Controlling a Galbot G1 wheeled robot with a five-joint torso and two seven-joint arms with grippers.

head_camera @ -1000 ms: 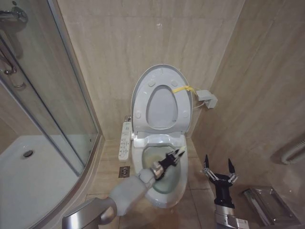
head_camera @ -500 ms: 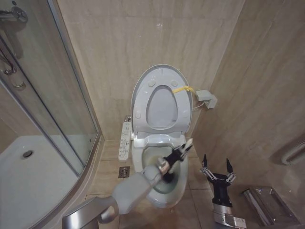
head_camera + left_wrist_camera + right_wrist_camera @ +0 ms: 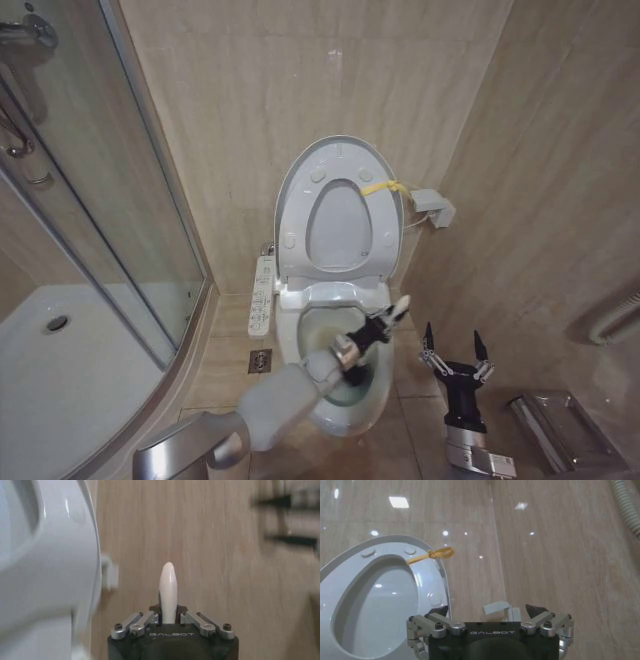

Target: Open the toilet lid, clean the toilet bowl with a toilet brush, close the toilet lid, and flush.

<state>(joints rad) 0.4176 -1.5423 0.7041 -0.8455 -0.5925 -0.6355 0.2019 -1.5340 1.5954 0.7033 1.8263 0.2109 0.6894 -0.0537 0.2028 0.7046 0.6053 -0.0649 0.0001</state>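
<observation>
The lid (image 3: 340,205) stands raised against the back wall above the bowl (image 3: 345,375), with the seat ring up against it and a yellow strap (image 3: 385,187) at its right edge; 4 round bumpers show on the ring's face. The bowl is open, its inside yellowish, and a white button panel (image 3: 262,294) juts from its left side. The left arm reaches in from the lower left over the bowl, and the left gripper (image 3: 378,325) hangs above the bowl's right rim, fingers clamped on the brush (image 3: 396,305). The brush's white handle tip sticks up and to the right past the rim; the bristle head cannot be made out. In the left wrist view the gripper (image 3: 169,620) holds the white handle (image 3: 168,590) upright between its closed fingers, the lid's white curve just beside it. The right gripper (image 3: 456,352) waits to the right of the bowl, well above the floor, pointing up with its 2 dark fingers spread apart and nothing between them. From the right wrist view, the gripper (image 3: 490,611) faces the raised lid (image 3: 380,600) and the strap (image 3: 432,555).
</observation>
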